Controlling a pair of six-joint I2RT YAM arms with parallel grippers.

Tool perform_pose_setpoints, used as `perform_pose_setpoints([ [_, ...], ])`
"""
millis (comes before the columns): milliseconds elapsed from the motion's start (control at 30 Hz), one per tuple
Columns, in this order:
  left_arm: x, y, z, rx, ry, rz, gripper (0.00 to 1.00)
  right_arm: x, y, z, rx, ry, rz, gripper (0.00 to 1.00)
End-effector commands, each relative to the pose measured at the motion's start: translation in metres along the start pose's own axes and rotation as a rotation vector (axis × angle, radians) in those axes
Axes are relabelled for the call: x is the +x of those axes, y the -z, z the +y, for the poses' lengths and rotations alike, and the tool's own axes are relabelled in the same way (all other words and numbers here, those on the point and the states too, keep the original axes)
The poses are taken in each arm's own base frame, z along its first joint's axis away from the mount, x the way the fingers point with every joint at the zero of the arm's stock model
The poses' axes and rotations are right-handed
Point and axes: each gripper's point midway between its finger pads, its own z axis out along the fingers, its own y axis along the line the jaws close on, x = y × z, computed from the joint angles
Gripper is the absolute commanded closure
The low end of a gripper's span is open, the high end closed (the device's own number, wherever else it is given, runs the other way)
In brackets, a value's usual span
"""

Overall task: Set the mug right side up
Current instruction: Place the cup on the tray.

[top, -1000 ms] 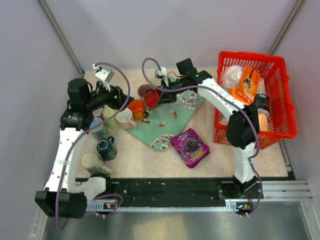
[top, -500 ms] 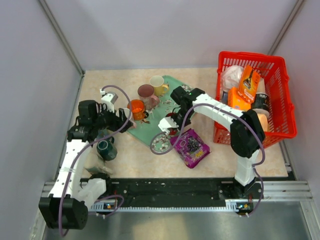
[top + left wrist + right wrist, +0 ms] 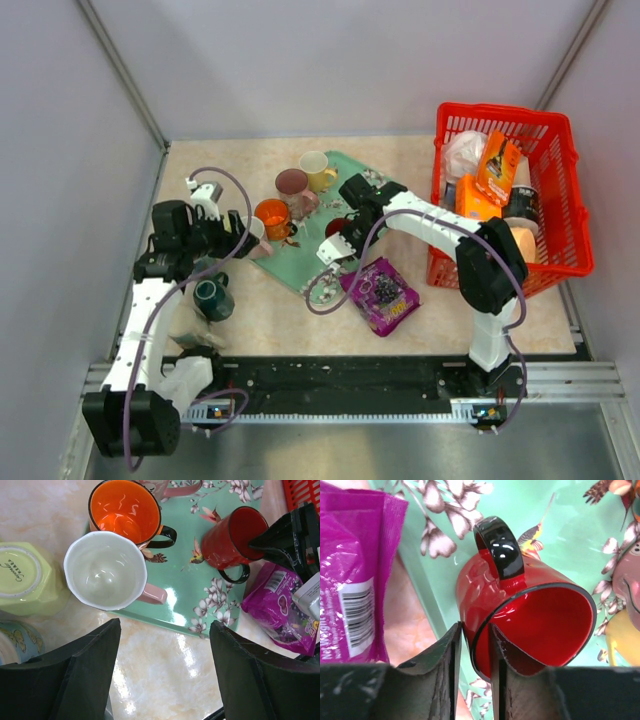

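The red mug (image 3: 520, 610) is being carried by the green flowered tray (image 3: 560, 525). It is standing mouth up, its black handle sticking out sideways over the tray. Its wall is being straddled by the right tool (image 3: 475, 626): one finger is being shown outside the wall and the other inside the mouth, with the jaws being held narrow. Whether the wall is being pinched or merely enclosed cannot be told (the gaps on either side are too slight to judge). A purple packet (image 3: 355, 555) is being supported by the bench (image 3: 165, 680), just beside the tray's edge and near the mug.

The left tool (image 3: 165, 625) is being held wide above the bench at the tray's border, and nothing is being enclosed between its fingers (image 3: 85, 675). Just ahead of it, a pink mug (image 3: 106, 570) with a white inside is being shown mouth up at the tray's edge. An orange mug (image 3: 125, 510) is being shown mouth up right behind it, and the two appear to be touching. A pale yellow-green cup (image 3: 22, 577) is being seen bottom up on the bench, just beside the pink mug (small writing is showing on its base, too fine to read).

In the overhead view, a red basket (image 3: 500, 108) filled with packets is being seen at the right side of the bench, well apart from the red mug.
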Motion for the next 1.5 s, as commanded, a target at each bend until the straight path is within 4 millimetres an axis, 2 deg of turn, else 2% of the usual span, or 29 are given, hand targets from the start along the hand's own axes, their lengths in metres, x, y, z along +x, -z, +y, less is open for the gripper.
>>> perform_pose_setpoints([
  [0, -0.033, 0.0, -0.003, 0.022, 0.01, -0.108, 0.23, 0.0, 0.01, -0.025, 0.093, 0.001, 0.018, 0.68],
  [100, -0.044, -0.003, 0.008, -0.003, 0.08, -0.152, 0.23, 0.005, 0.02, -0.03, 0.127, -0.085, 0.04, 0.61],
  [267, -0.057, -0.004, 0.02, -0.053, 0.129, -0.181, 0.24, 0.007, 0.055, -0.044, 0.215, -0.272, 0.034, 0.5],
  [400, -0.07, -0.006, 0.019, -0.041, 0.14, -0.209, 0.24, -0.009, 0.08, -0.062, 0.275, -0.47, -0.05, 0.45],
  [500, -0.076, -0.009, 0.022, -0.044, 0.145, -0.227, 0.25, -0.023, 0.09, -0.088, 0.346, -0.765, -0.155, 0.39],
  [533, -0.077, -0.009, 0.023, -0.046, 0.145, -0.23, 0.25, -0.029, 0.09, -0.096, 0.346, -0.896, -0.204, 0.39],
  [600, -0.079, -0.011, 0.024, -0.045, 0.144, -0.228, 0.26, -0.042, 0.081, -0.098, 0.28, -1.08, -0.273, 0.38],
  [700, -0.081, -0.01, 0.024, -0.048, 0.138, -0.234, 0.26, -0.049, 0.065, -0.099, 0.223, -1.332, -0.307, 0.36],
  [867, -0.082, -0.006, 0.021, -0.046, 0.133, -0.243, 0.26, -0.058, 0.042, -0.092, 0.218, -1.426, -0.259, 0.34],
  [967, -0.084, -0.005, 0.021, -0.048, 0.129, -0.25, 0.26, -0.056, 0.028, -0.087, 0.216, -1.466, -0.212, 0.34],
  [1233, -0.087, 0.001, 0.023, -0.056, 0.132, -0.269, 0.26, -0.04, -0.007, -0.086, 0.237, -1.52, -0.094, 0.37],
  [1333, -0.087, 0.003, 0.024, -0.059, 0.137, -0.273, 0.26, -0.037, -0.011, -0.085, 0.24, -1.523, -0.079, 0.48],
  [1467, -0.087, 0.004, 0.025, -0.065, 0.14, -0.277, 0.25, -0.036, -0.004, -0.087, 0.254, -1.481, -0.078, 0.75],
])
